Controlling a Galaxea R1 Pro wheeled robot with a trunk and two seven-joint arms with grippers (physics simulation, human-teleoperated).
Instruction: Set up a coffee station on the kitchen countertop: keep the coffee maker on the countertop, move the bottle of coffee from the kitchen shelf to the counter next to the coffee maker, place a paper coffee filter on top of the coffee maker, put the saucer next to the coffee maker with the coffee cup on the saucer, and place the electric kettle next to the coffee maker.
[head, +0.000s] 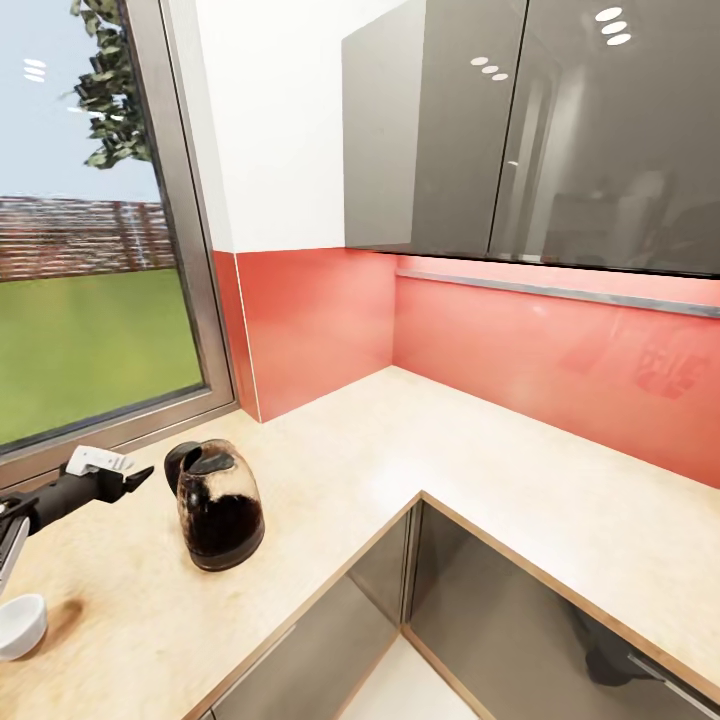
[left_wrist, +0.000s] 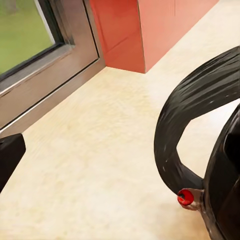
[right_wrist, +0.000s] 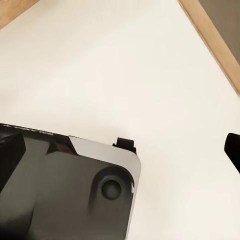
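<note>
The electric kettle (head: 220, 505) stands upright on the kitchen countertop (head: 400, 450), its brownish glass body dark inside. Its black handle (left_wrist: 190, 120) and red switch (left_wrist: 185, 197) loom close in the left wrist view. My left gripper (head: 138, 478) hovers just left of the kettle beside the handle, open and holding nothing; one dark finger (left_wrist: 7, 160) shows, apart from the handle. A small white coffee cup (head: 20, 625) sits at the counter's near left, cut off by the frame. My right gripper (right_wrist: 120, 152) hangs open over the white floor, both fingertips empty.
A window (head: 90, 300) with a grey metal sill runs behind the kettle. Red backsplash (head: 520, 350) lines the counter's corner, with grey wall cabinets (head: 520, 130) above. Grey cabinet fronts (head: 380, 580) drop below the L-shaped counter edge. The robot's dark base (right_wrist: 65, 195) sits under the right gripper.
</note>
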